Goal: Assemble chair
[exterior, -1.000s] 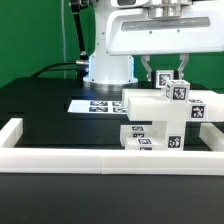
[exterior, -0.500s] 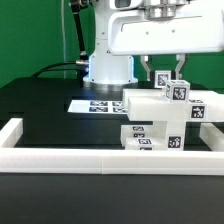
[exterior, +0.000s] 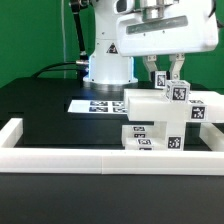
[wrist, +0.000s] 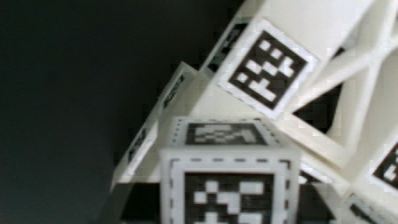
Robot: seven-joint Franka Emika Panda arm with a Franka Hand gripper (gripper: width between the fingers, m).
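Gripper (exterior: 166, 66) hangs straight down from the white wrist housing at about one o'clock in the exterior view, its two light grey fingers (exterior: 178, 67) pointing at the table and standing a little apart, one on each side of the top of a small tagged post (exterior: 162, 80); the pads press on that post, so the jaws read as closed on it. The arm's white base column (exterior: 108, 55) rises behind, near twelve o'clock, with a black cable (exterior: 60, 68) running off it toward nine o'clock. The chair (exterior: 165, 118), partly assembled from matte white blocks, sits at about three o'clock on the black table (exterior: 50, 110): a flat slab (exterior: 150, 103) lies across the top, a tagged cube-like post (exterior: 179, 92) stands on it beside the fingers, and lower tagged blocks (exterior: 145, 138) stack beneath, close behind the long white border frame (exterior: 90, 158) that crosses the foreground near six o'clock. The marker board (exterior: 95, 104) lies flat on the table just beside the chair, toward its nine o'clock side. From the wrist view, white tagged chair pieces (wrist: 267, 70) fill the frame closely, tilted, with a blurred tagged block (wrist: 222, 185) nearest the lens.
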